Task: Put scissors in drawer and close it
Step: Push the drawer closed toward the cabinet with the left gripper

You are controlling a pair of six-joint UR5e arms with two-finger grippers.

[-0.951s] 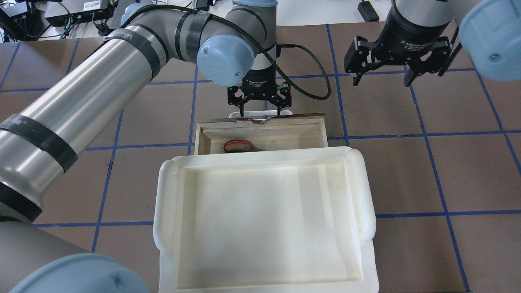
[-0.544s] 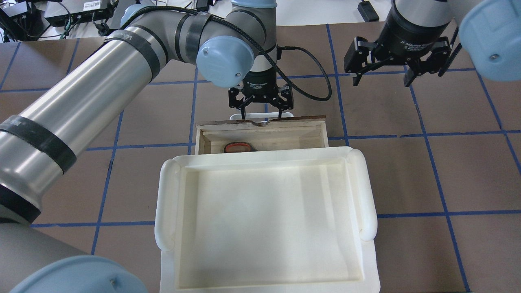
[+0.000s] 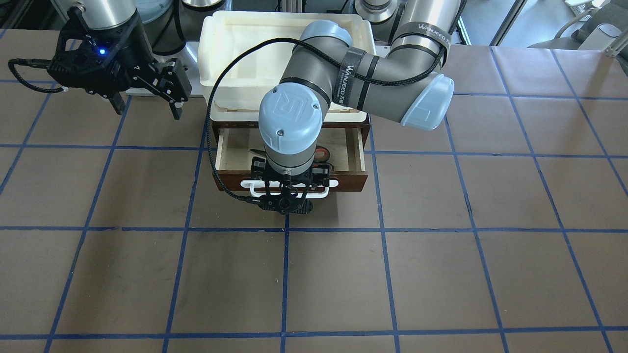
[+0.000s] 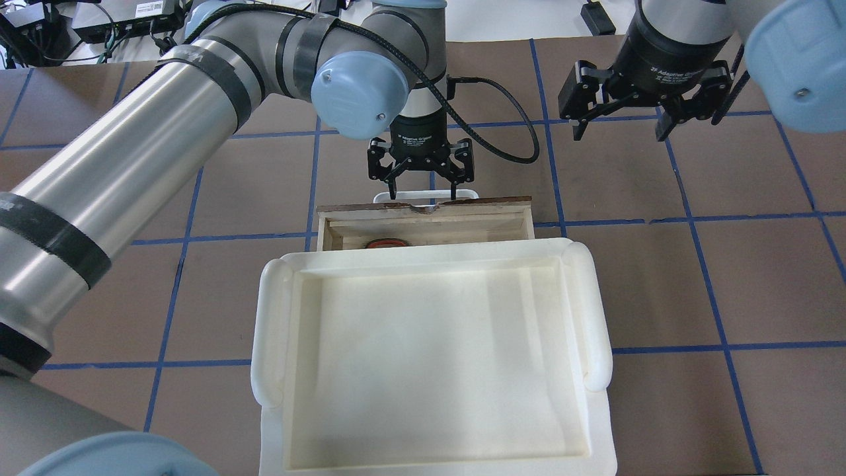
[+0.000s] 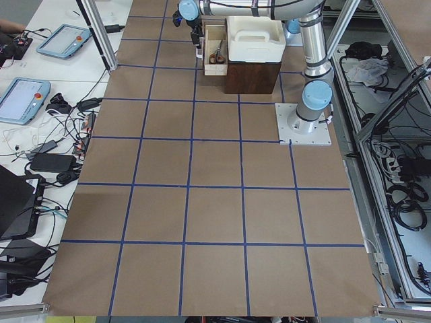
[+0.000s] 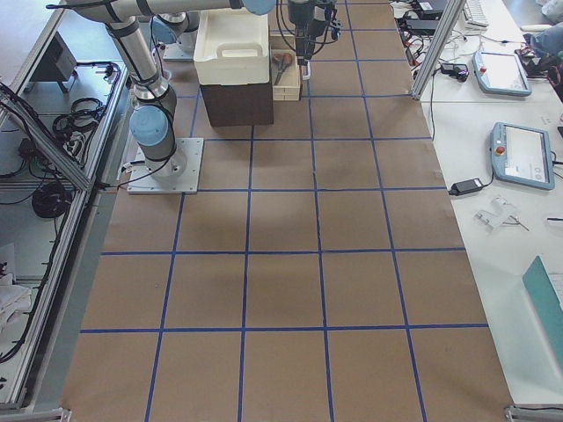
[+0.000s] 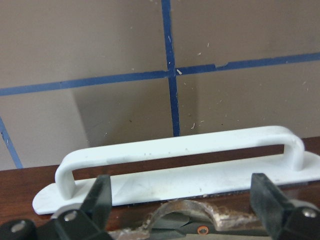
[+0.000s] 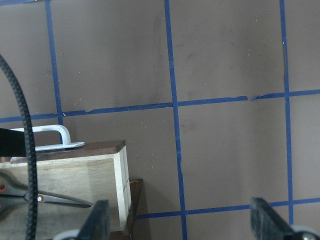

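The drawer [image 4: 424,225] is partly open under the cream-white tray, with its dark brown front [image 3: 343,180] and white bar handle [image 7: 180,150] facing away from me. The scissors [image 4: 386,242] lie inside it, mostly hidden under the tray's rim; the front view shows their orange-lined loops [image 3: 322,155] and the right wrist view their blades [image 8: 55,199]. My left gripper [image 4: 423,188] is open and points down at the handle [image 3: 321,186], its fingers [image 7: 100,200] set against the drawer front. My right gripper [image 4: 618,129] is open and empty, hovering to the right of the drawer.
The cream-white plastic tray [image 4: 264,330] sits on top of a dark brown cabinet [image 5: 252,74] that houses the drawer. The table is brown paper with a blue tape grid [image 3: 382,230]. A black cable [image 4: 515,132] loops from the left wrist.
The left gripper has moved toward the cabinet and the drawer has slid in with it. Less of the scissors shows past the tray's rim. The right arm has not moved.
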